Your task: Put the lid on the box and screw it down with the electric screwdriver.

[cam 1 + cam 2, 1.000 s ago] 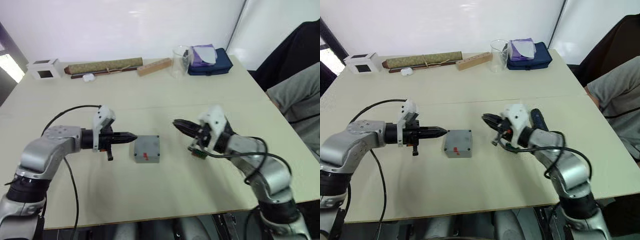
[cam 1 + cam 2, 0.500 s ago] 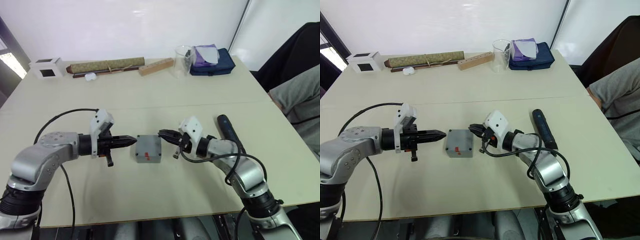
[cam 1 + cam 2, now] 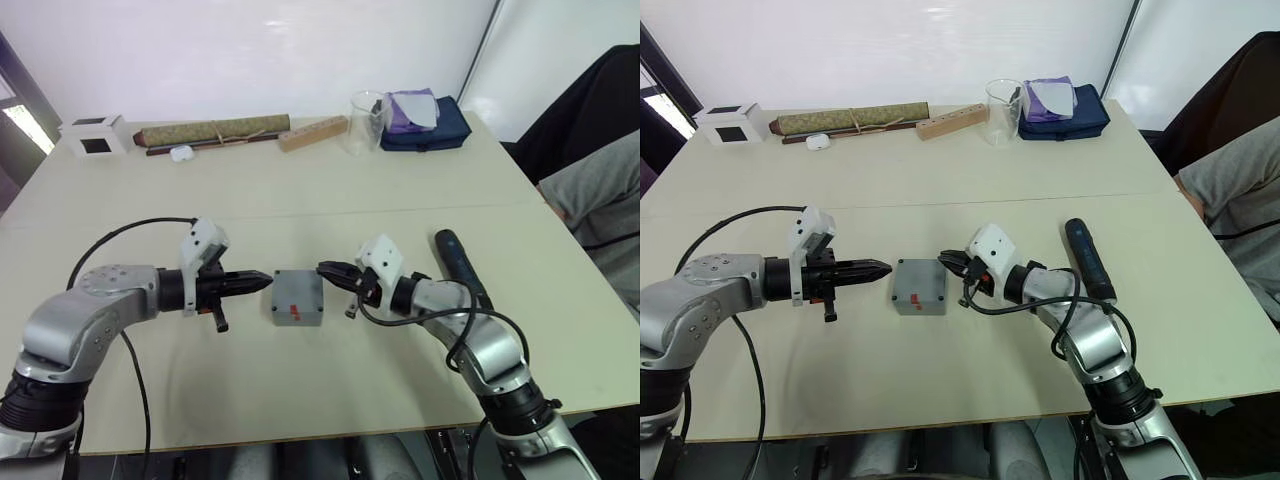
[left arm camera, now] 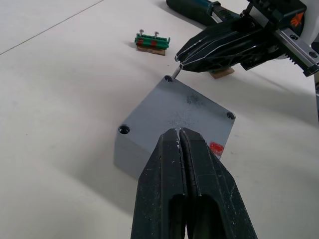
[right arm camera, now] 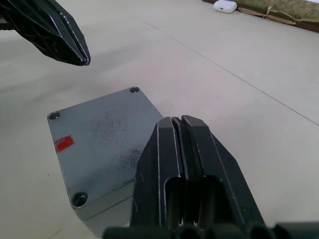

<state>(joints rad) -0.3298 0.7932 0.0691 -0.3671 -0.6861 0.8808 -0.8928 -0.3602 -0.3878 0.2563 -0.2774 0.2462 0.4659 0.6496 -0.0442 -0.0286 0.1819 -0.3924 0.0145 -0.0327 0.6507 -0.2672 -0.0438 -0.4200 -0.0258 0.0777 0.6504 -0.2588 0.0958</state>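
Grey box (image 3: 297, 297), left-wrist-view green block (image 4: 152, 42)

Bright, even light; soft shadows; sharp, slight back-wall glare.

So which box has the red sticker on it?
The grey box in the middle; the white cube at the far edge shows a black square.

The grey box (image 3: 296, 297) sits flat on my table, smooth face up, screw holes at its corners, a red mark toward me. The black electric screwdriver (image 3: 1089, 258) lies well off to its right.
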